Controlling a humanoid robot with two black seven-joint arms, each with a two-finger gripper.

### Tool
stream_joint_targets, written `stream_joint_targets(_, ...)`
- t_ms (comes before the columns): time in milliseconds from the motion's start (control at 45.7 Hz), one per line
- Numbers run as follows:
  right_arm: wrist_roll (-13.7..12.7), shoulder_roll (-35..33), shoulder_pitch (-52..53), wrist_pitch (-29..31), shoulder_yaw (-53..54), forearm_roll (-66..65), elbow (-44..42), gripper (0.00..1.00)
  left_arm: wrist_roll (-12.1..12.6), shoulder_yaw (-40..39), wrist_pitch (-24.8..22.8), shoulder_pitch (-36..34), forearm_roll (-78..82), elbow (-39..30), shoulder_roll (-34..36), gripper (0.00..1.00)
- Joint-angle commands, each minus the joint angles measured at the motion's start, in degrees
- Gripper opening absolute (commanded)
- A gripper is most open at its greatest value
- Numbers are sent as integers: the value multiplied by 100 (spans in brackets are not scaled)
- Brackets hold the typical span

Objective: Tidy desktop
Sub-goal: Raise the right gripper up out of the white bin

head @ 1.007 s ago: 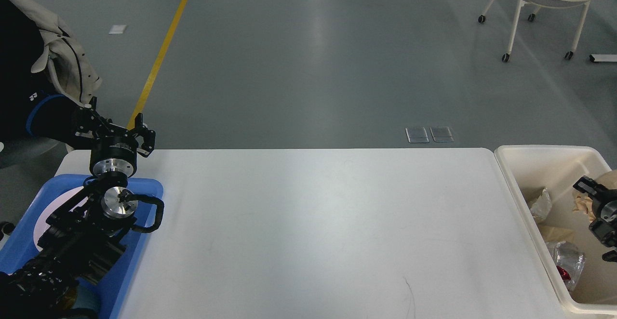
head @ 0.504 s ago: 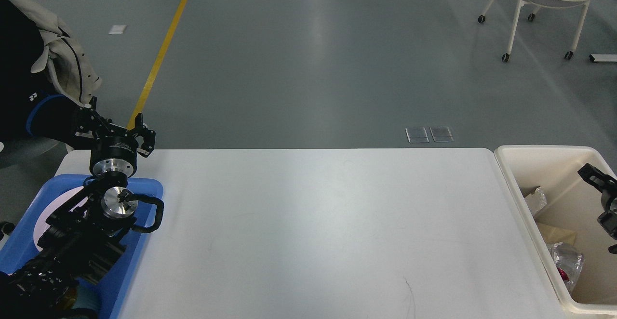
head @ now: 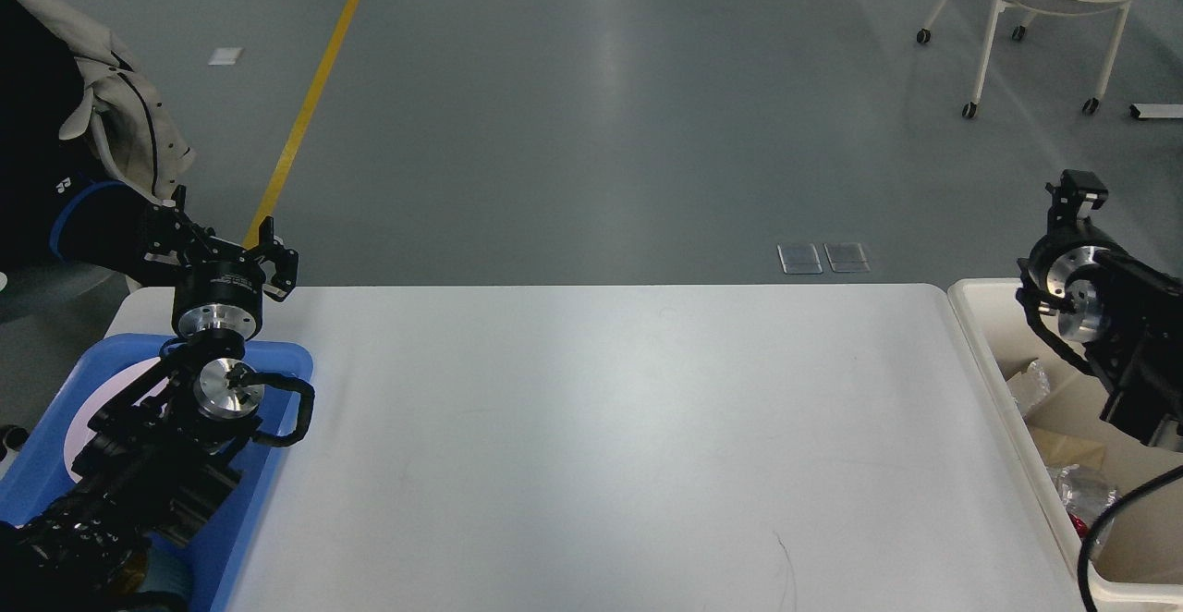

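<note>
The desktop (head: 591, 446) filled the lower middle of the frame, a wide white slab with nothing lying on its bare surface, which suggested the tidying was close to done or finished. At the lower left a blue tray (head: 277, 464) sat on it, and the left arm rose over that tray, probably parked there out of the way; its left gripper (head: 222, 247) stood at the upper left of the table's far edge with the two fingers spread apart and nothing between them. At the right edge a cream bin (head: 970, 316) stood just beside the tabletop, holding crumpled wrappers (head: 1077, 492) and scraps, evidently the place where the rubbish had been collected. The right arm hung above that bin, its right gripper (head: 1077, 191) pointing forward and partly down; it showed small and end-on, so I could not tell whether its fingers were apart or together. A white chair (head: 1054, 2) stood on the grey floor in the upper right corner. There was faint lettering on the left wrist collar, too small to read, and no other writing could be made out
</note>
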Motion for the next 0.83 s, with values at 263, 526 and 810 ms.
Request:
stream_joint_targets(263,124,1354,-433,43,3307,-352,1165,100,-6,0,0,0,0,0,0,98)
stream_joint_targets(526,1625,2031,-1065,377,3342,-2971,1130,100,3,0,0,0,0,0,0,98)
stream_joint_targets(810,1811,2383,-1417,377,3439,-3289,955,100,3,0,0,0,0,0,0,98)
